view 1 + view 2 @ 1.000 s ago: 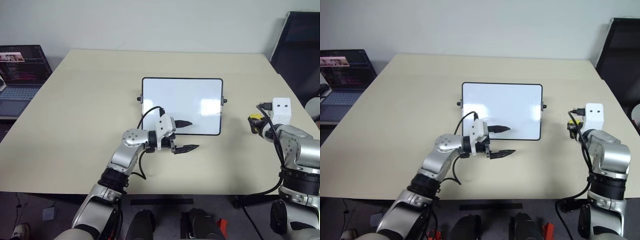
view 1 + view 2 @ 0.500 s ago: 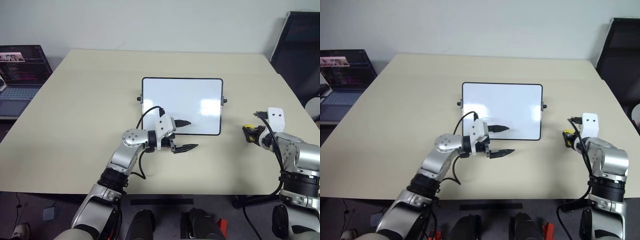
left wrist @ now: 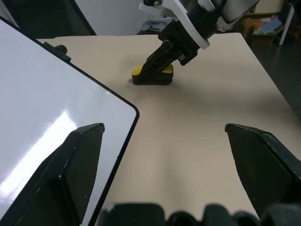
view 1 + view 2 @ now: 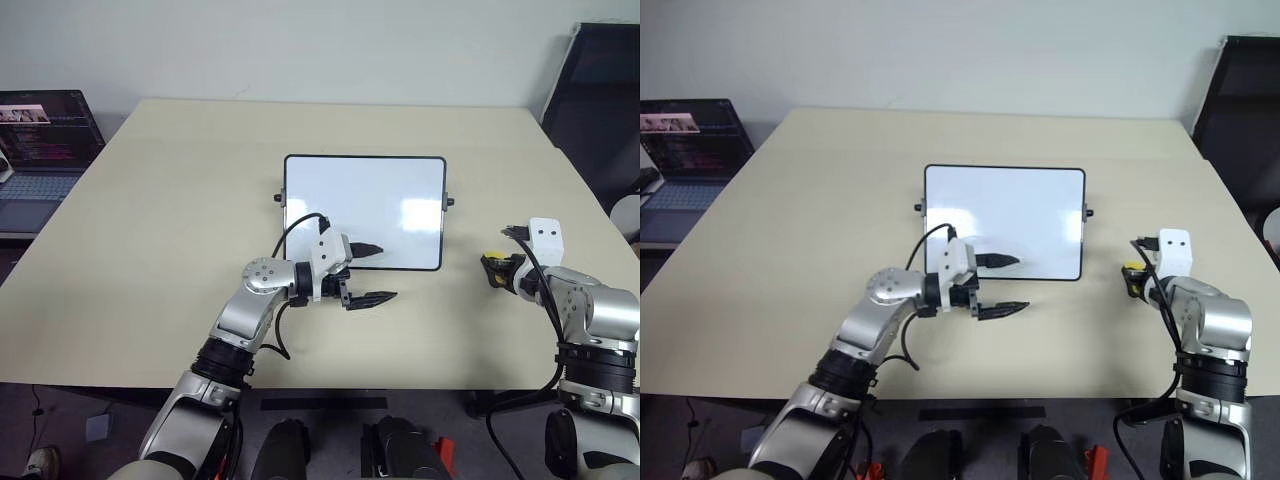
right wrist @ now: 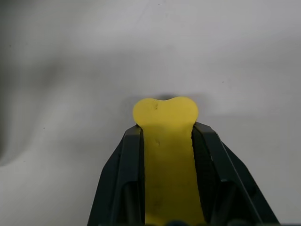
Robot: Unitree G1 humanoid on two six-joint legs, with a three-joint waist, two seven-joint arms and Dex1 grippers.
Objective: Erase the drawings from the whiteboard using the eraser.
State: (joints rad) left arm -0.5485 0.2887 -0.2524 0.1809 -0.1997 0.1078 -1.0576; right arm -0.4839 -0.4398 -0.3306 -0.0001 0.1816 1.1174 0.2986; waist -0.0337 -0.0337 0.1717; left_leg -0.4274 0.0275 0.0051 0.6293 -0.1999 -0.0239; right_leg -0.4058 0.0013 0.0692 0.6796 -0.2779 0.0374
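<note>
The whiteboard [image 4: 365, 205] lies flat in the middle of the tan table. No drawings can be seen on it; the board's bare face looks plain white. My left gripper [image 4: 385, 270] hovers open over the board's near edge, pointing right, one finger over the board and the other over the table. The eraser [image 4: 492, 268], a small yellow block, is to the right of the board, down at the tabletop. My right gripper [image 4: 497, 272] is shut on it. In the right wrist view the eraser [image 5: 167, 141] is squeezed between both fingers. The left wrist view also shows the eraser [image 3: 153, 75].
An open laptop [image 4: 40, 140] sits off the table's far left corner. A black chair [image 4: 600, 100] stands at the far right. The table's front edge [image 4: 400, 385] runs close below both arms.
My right gripper has come down toward the table with the eraser and drifted slightly left. The left gripper and the board have not moved.
</note>
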